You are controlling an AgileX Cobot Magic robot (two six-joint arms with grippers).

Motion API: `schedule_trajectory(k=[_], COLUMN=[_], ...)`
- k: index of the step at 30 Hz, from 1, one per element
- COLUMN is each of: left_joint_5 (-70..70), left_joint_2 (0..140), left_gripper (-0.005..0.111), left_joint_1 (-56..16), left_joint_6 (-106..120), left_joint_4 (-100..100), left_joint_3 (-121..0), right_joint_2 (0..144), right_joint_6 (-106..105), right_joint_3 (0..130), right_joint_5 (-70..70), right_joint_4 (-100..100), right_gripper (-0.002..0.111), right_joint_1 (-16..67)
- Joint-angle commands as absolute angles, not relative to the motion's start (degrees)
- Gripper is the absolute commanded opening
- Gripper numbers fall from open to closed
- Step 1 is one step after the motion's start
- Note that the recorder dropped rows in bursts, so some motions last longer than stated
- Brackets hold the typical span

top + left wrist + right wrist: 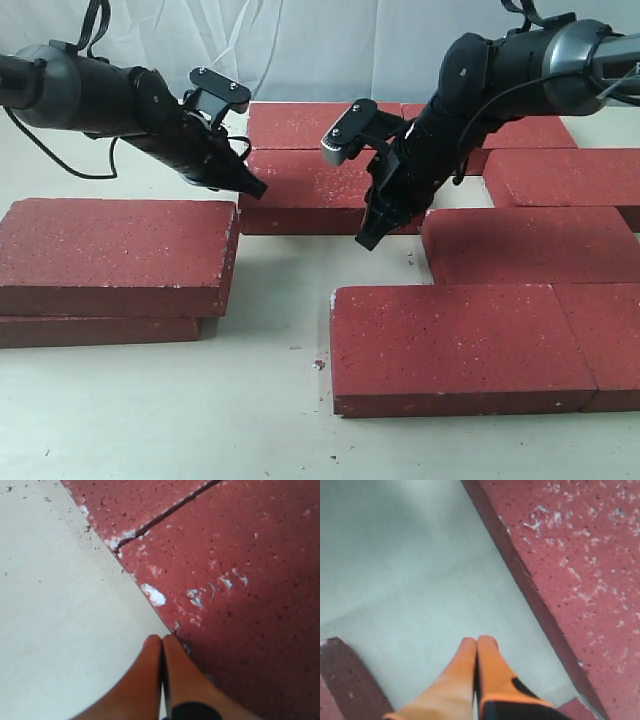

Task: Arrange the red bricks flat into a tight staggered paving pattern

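The paving is partly done: most red bricks [520, 245] lie flat in offset rows at right and back, but gaps remain, and a stacked pair [115, 255] waits at left. The left gripper [255, 187] and right gripper [367, 238], both pinched closed and empty, flank the middle brick [305, 195].

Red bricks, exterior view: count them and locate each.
9 red bricks: two stacked left, two at back, one centre, two right, two front. Others may be hidden.
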State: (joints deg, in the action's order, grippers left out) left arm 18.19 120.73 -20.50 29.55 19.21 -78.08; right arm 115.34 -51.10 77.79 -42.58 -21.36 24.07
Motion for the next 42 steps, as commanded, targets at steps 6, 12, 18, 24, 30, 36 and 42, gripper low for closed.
schedule_trajectory(k=[6,12,18,24,30,36,42], left_joint_5=[16.3,14.5,14.0,14.1,12.8,9.9,10.3], left_joint_2=[120.2,121.6,121.7,121.7,121.7,123.8,125.6], left_gripper=[0.0,0.0,0.0,0.0,0.0,0.0,0.0], left_joint_1=[-22.2,-22.5,-22.5,-24.1,-26.2,-26.5,-27.5], left_joint_6=[29.8,30.5,30.6,30.6,30.7,30.7,30.7], left_joint_4=[19.7,19.7,20.1,20.1,20.0,20.1,19.8], left_joint_3=[-78.3,-78.3,-78.5,-78.7,-78.7,-79.3,-81.3], right_joint_2=[119.1,119.1,117.0,113.4,112.8,112.8,112.8], right_joint_6=[-49.2,-44.9,-40.2,-40.0,-39.7,-39.8,-39.8], right_joint_3=[78.0,78.0,78.0,78.0,78.0,78.0,78.0], right_joint_5=[-37.0,-36.7,-38.2,-42.8,-43.2,-42.8,-42.1], right_joint_4=[-17.8,-11.8,-9.0,-9.8,-9.8,-10.5,-10.6], right_gripper=[-0.001,-0.001,-0.001,-0.001,-0.001,-0.001,-0.001], right_joint_1=[23.3,23.3,23.3,23.3,23.3,23.3,23.3])
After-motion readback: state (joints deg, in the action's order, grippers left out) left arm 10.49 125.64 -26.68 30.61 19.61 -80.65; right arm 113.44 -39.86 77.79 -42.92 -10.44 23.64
